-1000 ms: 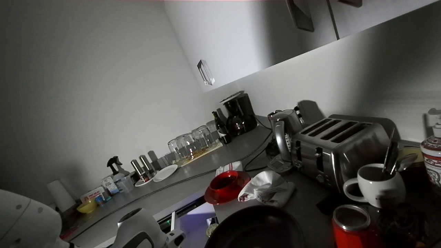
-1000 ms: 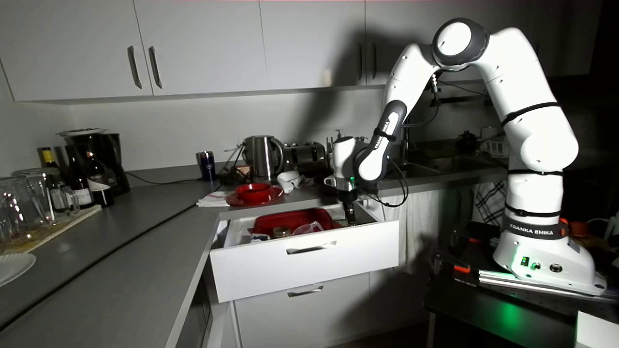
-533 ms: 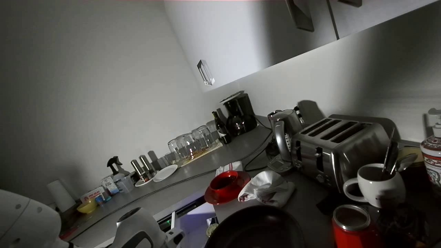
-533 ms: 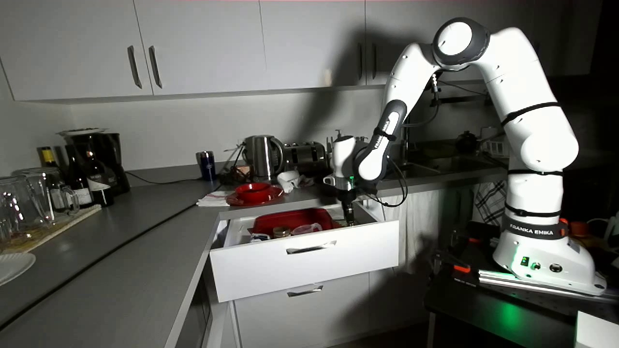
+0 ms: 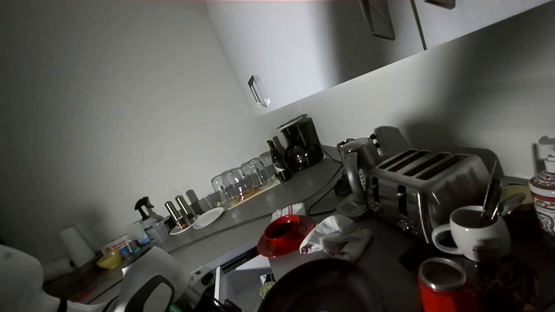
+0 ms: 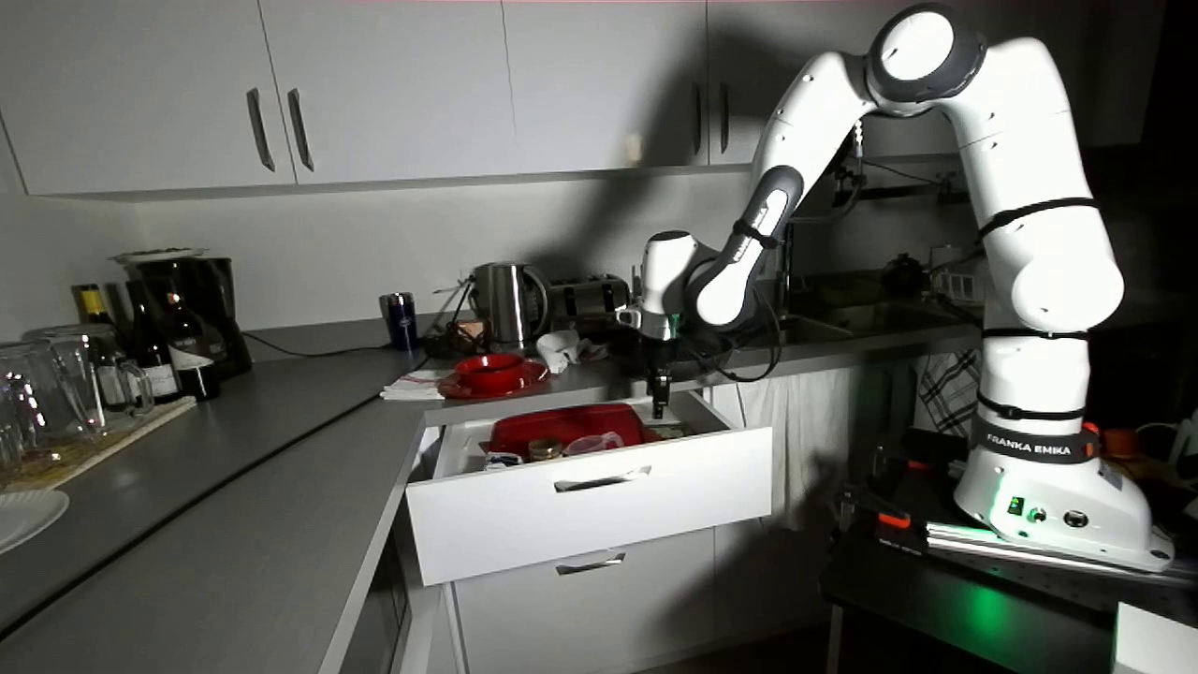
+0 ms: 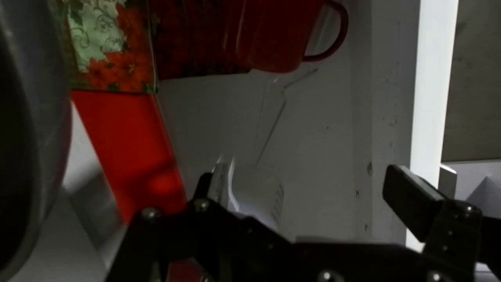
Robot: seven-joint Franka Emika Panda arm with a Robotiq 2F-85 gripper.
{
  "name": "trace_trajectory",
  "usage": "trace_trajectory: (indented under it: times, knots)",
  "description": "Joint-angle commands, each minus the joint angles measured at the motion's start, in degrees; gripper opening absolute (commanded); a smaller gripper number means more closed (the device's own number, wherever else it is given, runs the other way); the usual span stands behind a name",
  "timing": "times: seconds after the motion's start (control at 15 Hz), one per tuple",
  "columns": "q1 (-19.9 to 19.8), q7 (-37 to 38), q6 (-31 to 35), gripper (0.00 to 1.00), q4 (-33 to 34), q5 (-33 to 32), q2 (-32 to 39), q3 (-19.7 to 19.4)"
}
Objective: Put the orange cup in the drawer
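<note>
My gripper (image 7: pixel 309 184) is open and empty between the fingertips, near the top of the drawer. In an exterior view the gripper (image 6: pixel 658 410) points down at the right part of the open white drawer (image 6: pixel 590 515). No clearly orange cup shows. A dark red cup (image 7: pixel 270 39) with a handle is in the drawer, ahead of the fingers and cut off by the top of the wrist view. It is apart from both fingers. In the exterior views this cup is hidden. A clear measuring cup (image 7: pixel 262 199) is beside the left finger; whether they touch I cannot tell.
In the drawer are a red tray (image 6: pixel 562 426), a floral pack (image 7: pixel 109 51) and a small jar (image 6: pixel 545 450). The drawer's white edge (image 7: pixel 434 98) runs along the right finger. A frying pan (image 5: pixel 321 286), a red bowl (image 5: pixel 282 227) and a toaster (image 5: pixel 427 186) are on the counter.
The clear measuring cup settles flatter between the two earlier moments. My gripper then moves up and slightly left in the drawer view, away from the floral pack, without the measuring cup.
</note>
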Motion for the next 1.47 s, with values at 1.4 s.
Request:
trace_trajectory:
  times: [1.4]
  knots:
    - [4.91,26.74,9.46,1.0,-27.3,20.58,-36.42,11.94]
